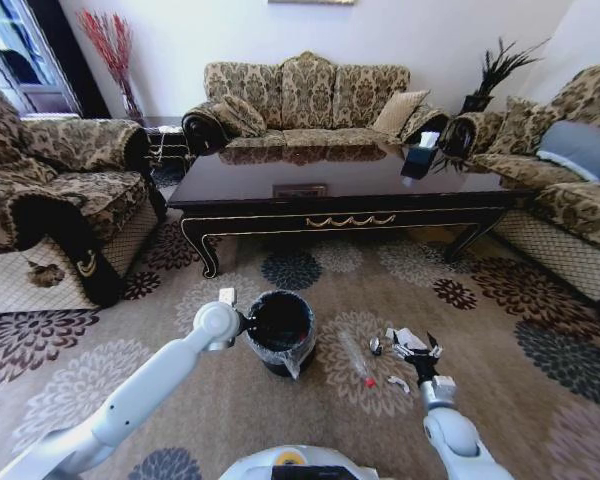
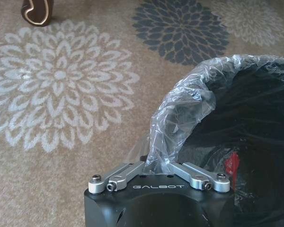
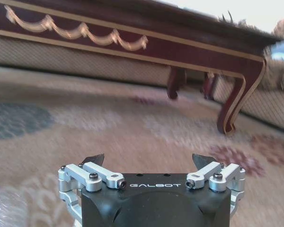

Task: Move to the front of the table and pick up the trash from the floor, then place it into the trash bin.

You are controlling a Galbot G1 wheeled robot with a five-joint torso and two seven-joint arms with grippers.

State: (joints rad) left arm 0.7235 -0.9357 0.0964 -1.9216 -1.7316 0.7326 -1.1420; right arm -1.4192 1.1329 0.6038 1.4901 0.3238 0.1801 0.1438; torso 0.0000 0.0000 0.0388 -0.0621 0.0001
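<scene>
The black trash bin [image 1: 280,335] with its clear liner stands on the flowered carpet floor [image 1: 500,330] in front of the dark table [image 1: 330,190]. My left gripper [image 1: 243,325] is shut on the bin's rim and liner [image 2: 180,118]; its own view shows the gripper [image 2: 156,163] pinching the plastic, and something red [image 2: 232,163] lies inside the bin. To the bin's right lies trash: a clear bottle [image 1: 358,362] with a red cap, white paper [image 1: 404,338], a small white bit [image 1: 398,383] and a small dark piece [image 1: 375,346]. My right gripper [image 1: 421,357] hangs open over the paper, holding nothing [image 3: 149,161].
Patterned sofas [image 1: 305,95] surround the table on the left, back and right. The table's curved leg [image 3: 236,104] and gold trim show ahead of the right gripper. A tissue box [image 1: 420,160] sits on the table's right end.
</scene>
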